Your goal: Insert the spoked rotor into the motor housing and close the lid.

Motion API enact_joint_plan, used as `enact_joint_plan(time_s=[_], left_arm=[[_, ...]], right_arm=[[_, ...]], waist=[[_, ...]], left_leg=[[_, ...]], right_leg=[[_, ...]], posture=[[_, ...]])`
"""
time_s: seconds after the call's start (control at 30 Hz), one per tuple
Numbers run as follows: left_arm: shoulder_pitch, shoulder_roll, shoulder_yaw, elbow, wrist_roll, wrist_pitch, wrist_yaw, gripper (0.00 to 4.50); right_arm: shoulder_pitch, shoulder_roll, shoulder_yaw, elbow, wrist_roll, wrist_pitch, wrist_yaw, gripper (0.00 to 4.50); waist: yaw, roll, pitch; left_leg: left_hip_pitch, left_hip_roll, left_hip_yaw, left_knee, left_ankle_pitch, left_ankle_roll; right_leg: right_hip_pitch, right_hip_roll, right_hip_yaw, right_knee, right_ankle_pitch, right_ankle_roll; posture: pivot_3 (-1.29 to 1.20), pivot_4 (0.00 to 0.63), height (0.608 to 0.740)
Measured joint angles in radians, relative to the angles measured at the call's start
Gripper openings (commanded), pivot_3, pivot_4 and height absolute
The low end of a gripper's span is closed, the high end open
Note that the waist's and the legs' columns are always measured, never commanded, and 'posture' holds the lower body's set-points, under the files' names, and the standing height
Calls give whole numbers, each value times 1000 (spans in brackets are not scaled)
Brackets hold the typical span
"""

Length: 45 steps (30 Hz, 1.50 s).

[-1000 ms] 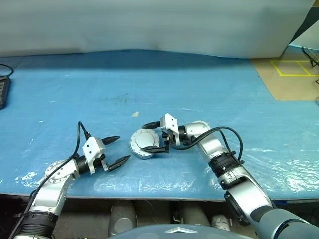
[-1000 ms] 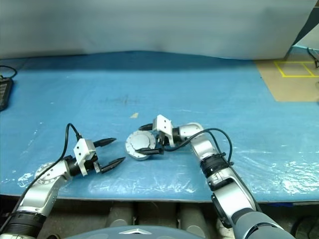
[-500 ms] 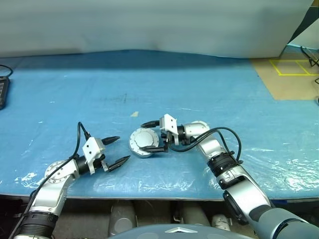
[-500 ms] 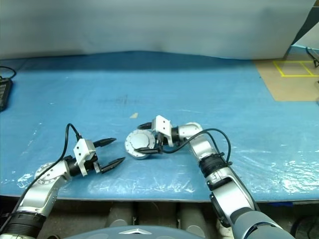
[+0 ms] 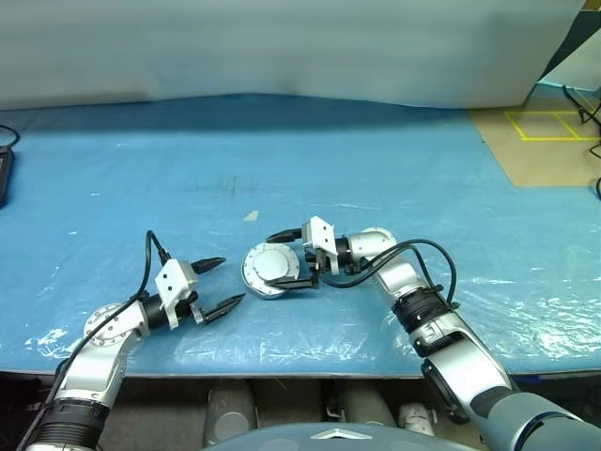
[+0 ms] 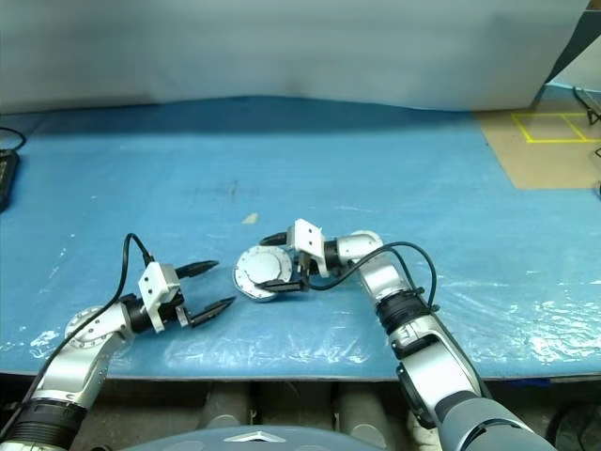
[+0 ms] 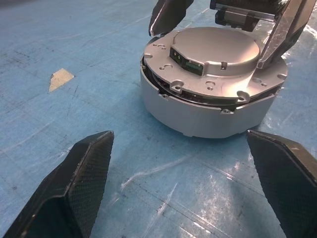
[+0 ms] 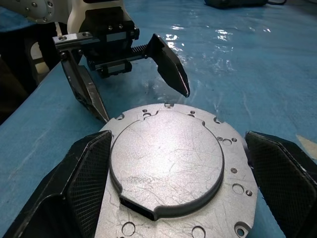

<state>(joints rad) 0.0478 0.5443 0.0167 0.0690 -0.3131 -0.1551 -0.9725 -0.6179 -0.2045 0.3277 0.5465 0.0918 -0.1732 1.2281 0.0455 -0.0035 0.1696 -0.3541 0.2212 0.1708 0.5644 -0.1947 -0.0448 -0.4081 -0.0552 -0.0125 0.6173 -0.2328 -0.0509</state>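
the right gripper [image 5: 289,258] straddles the lid [image 8: 168,166], fingers spread wide on either side. the lid sits slightly askew on the motor housing [image 7: 208,116] near the blue table's [image 5: 376,160] front edge — the left gripper [image 5: 218,285] gapes empty just left of it.

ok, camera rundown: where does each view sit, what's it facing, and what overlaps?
Left eye: on the head, looking forward and down at the blue table; both arms show, with the lid between the right tool's fingers.
Right eye: stereo twin, same scene.
Left wrist: looks along the open left tool at the motor housing; right tool beyond it.
Right wrist: looks along the open right tool straddling the lid; left tool beyond.
Shared: both wrist views see the lidded housing from opposite sides.
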Motion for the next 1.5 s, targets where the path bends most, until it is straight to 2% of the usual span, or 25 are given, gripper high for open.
enact_joint_plan(time_s=[1.17,1.27,1.5], left_arm=[[19,-3,0,1,1,-1,7,4500],[29,-3,0,1,1,-1,7,4500],[32,-3,2,1,1,-1,7,4500]], right_arm=[[-13,5,9,-16,-5,16,11,4477],[-11,6,9,-21,5,16,26,3895],[-11,6,10,-46,15,23,56,1474]], waist=[[-2,0,0],[-2,0,0],[-1,0,0]], left_leg=[[1,0,2,-2,0,0],[1,0,2,-2,0,0],[1,0,2,-2,0,0]], right_leg=[[-1,0,1,-2,0,0],[-1,0,1,-2,0,0],[-1,0,1,-2,0,0]], posture=[[0,150,740],[0,150,740],[0,150,740]])
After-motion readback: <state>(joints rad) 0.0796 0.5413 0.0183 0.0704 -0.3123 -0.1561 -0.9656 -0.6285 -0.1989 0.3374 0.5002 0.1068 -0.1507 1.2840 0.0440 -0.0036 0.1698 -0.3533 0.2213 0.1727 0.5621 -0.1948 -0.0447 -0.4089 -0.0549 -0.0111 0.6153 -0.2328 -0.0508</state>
